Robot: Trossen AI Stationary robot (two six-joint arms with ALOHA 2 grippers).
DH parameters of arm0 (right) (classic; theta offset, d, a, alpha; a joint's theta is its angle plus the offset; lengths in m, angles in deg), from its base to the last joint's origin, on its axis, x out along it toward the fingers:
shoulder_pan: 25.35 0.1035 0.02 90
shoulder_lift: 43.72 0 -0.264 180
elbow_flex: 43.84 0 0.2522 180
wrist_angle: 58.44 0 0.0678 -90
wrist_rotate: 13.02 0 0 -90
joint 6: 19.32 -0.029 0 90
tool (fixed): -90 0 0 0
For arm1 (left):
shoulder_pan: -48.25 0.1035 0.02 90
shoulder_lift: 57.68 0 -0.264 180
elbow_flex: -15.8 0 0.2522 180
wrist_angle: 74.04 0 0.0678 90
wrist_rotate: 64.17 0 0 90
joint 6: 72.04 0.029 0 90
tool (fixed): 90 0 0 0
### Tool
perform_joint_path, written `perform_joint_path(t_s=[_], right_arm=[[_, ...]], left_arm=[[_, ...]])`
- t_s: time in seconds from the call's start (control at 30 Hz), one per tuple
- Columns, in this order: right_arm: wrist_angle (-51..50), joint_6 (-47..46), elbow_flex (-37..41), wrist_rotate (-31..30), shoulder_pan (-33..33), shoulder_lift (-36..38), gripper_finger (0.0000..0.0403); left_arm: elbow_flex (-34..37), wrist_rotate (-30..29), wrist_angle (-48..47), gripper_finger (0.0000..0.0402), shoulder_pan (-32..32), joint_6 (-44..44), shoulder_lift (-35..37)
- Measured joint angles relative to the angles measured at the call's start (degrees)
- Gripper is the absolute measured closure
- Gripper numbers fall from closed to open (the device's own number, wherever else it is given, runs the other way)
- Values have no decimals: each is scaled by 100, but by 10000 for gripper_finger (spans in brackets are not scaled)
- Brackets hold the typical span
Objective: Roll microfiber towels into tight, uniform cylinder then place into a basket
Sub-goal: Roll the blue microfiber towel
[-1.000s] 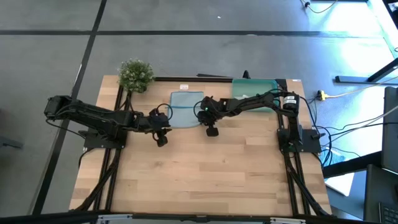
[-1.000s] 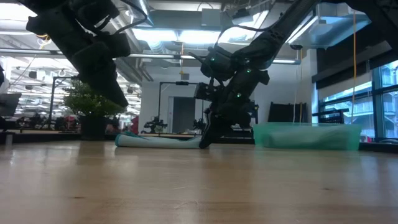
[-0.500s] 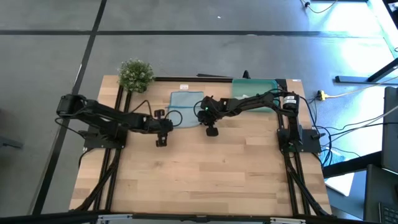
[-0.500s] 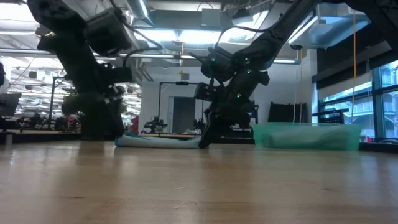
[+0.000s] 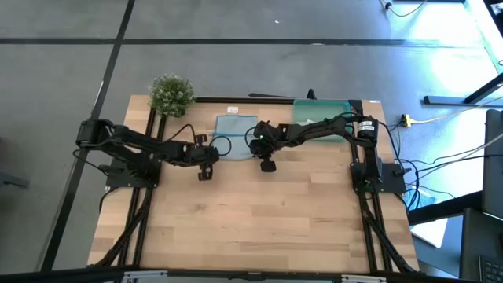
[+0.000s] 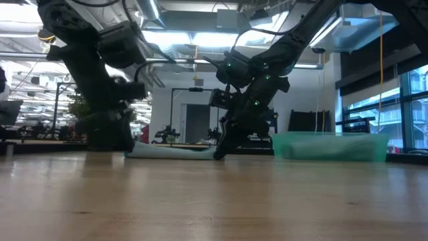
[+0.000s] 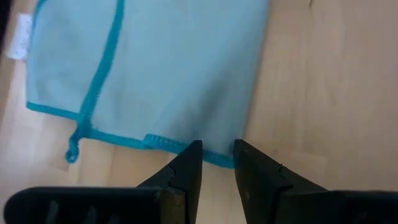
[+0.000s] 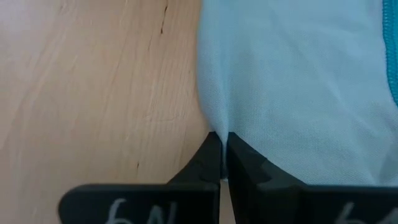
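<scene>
A light blue towel [image 5: 236, 130] with teal trim and a white tag [image 5: 233, 109] lies flat on the table at the far middle. No second towel shows. The teal-green basket [image 5: 322, 110] stands to its right at the far edge. My left gripper [image 7: 216, 152] is open and low at the towel's left edge, near its near-left corner, with one fingertip on either side of the hem [image 7: 161, 142]. My right gripper [image 8: 221, 140] is shut on the towel's right edge. In the low view it [image 6: 221, 150] reaches down to the table. My right gripper pinches the towel's right edge [image 8: 214, 124] between its two fingers, coming slanting down from the table's right. The cloth puckers a little at the fingertips. The towel lies on the table. My left gripper is at the hem, but I cannot tell whether it touches it.
A small potted plant [image 5: 171, 94] stands at the far left corner. Bare wood [image 5: 259, 220] spreads across the near half of the table. Black frame rails [image 5: 141, 204] run along both sides.
My left gripper has come down from above to table height and moved a little toward the towel's left edge. The towel has stayed flat.
</scene>
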Motion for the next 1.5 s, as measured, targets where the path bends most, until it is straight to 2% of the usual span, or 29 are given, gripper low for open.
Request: perform_joint_path(t_s=[0.4,0.63,0.7,0.83,0.97,1.5], right_arm=[[2,0,0,9,2,0,392],[-10,0,0,13,2,0,392],[-34,0,-7,13,2,0,392],[-57,2,-7,9,2,0,392],[-68,3,-6,9,4,0,392],[-72,17,0,15,2,0,392]], left_arm=[[-39,199,280,318,43,0,-709],[-45,449,197,392,50,-169,-677],[-100,546,92,392,52,-266,-649],[-394,1151,-568,398,132,-320,-462],[-698,1410,-1062,400,267,-202,-240],[-1479,1484,-1285,401,1185,-20,-104]])
